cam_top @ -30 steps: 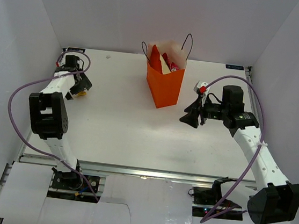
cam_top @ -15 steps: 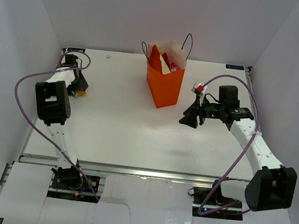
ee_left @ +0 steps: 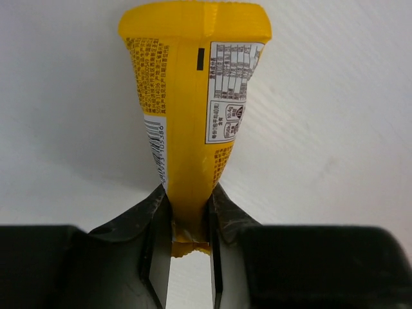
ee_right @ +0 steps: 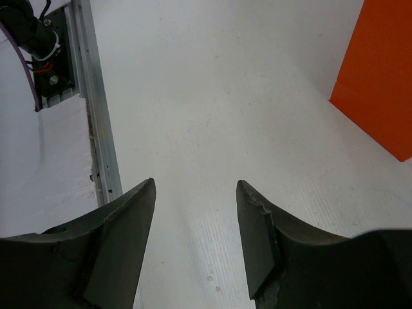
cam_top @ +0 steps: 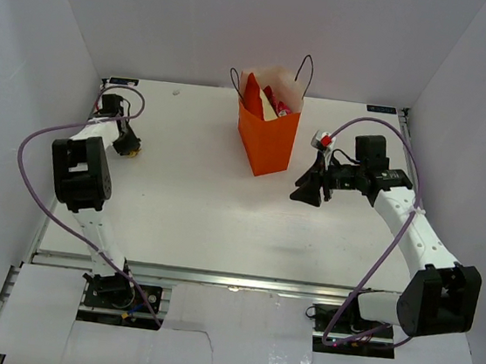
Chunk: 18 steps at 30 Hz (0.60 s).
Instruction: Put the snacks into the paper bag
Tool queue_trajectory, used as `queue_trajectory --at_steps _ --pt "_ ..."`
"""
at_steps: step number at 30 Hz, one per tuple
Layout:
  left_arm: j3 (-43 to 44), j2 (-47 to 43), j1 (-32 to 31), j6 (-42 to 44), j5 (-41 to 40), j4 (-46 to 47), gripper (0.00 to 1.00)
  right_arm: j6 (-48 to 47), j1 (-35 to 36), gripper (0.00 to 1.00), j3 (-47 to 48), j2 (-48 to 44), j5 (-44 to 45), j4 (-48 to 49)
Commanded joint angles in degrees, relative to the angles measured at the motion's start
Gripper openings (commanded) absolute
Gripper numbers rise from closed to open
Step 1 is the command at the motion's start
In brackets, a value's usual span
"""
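The tall paper bag [cam_top: 266, 145] stands at the tabletop's [cam_top: 197, 203] back middle; wide bare room lies in front of it.

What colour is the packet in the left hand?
The packet is yellow with white label panels; best in the left wrist view.

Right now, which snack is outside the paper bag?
The yellow packet, pinched by its end in the left gripper at the far left. The other snacks visible, red ones, lie inside the orange paper bag.
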Motion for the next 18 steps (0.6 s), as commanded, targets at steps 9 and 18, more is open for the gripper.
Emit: queue_trajectory --at_steps 9,18 --pt "-30.1 -35.8 -15.3 -3.0 32.8 13.0 0.32 15.1 4.1 0.58 0.3 1.6 -4.2 6.6" --pt "-51.3 -59.9 -36.8 -18.1 33.0 23.3 0.32 41.8 10.2 0.63 2.7 6.1 6.5 12.8"
